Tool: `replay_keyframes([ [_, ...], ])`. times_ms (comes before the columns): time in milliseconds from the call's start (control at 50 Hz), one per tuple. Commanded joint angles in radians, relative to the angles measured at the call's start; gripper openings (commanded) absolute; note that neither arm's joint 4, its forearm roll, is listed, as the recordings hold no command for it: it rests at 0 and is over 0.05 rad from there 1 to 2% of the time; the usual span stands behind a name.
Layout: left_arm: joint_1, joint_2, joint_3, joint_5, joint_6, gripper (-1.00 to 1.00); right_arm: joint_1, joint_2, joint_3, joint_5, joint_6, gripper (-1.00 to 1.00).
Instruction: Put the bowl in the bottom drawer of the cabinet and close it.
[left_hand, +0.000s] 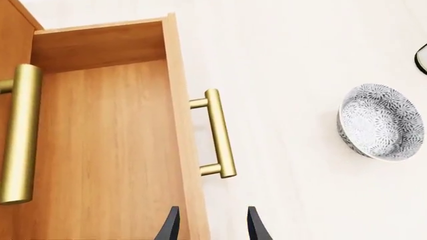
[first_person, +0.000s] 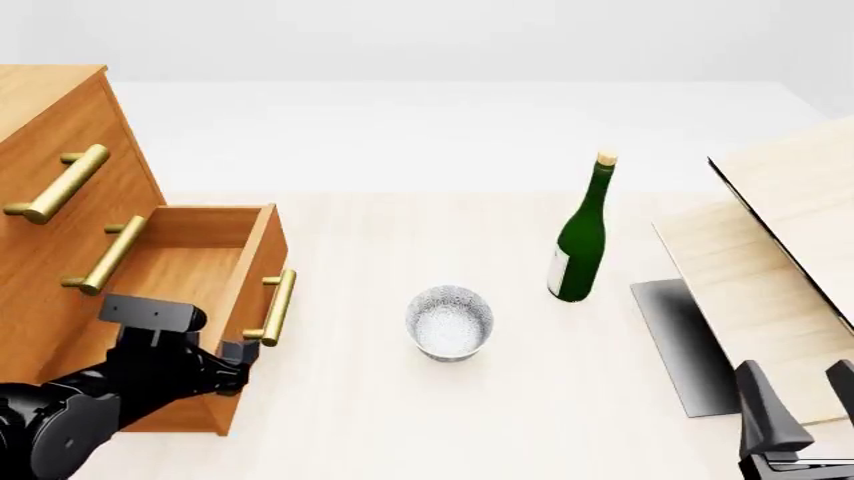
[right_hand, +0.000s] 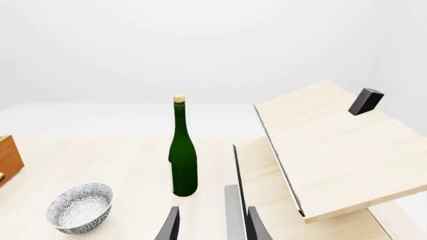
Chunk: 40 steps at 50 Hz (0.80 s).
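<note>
Fingers apart on left gripper (left_hand: 212, 226) and right gripper (right_hand: 212, 225) — nothing held | bowl (first_person: 450, 321) upright on pale table (first_person: 400, 420), between open bottom drawer (first_person: 200, 260) and bottle (first_person: 582, 232) | backdrop plain white

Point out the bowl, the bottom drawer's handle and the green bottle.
bowl (first_person: 450, 322), front view, on its speckled inside.
bottom drawer's handle (first_person: 278, 307), front view, middle of the brass bar.
green bottle (first_person: 581, 245), front view, on its body above the label.
</note>
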Motion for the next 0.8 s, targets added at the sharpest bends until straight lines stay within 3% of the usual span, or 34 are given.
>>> replay_keyframes([
  [20, 0.005, 0.022, 0.007, -0.019, -0.008, 1.0, 0.0, -0.001, 0.0, 0.001, 0.0, 1.0],
  [800, -0.059, 0.062, 0.012, -0.038, -0.031, 1.0, 0.0, -0.001, 0.0, 0.001, 0.0, 1.0],
])
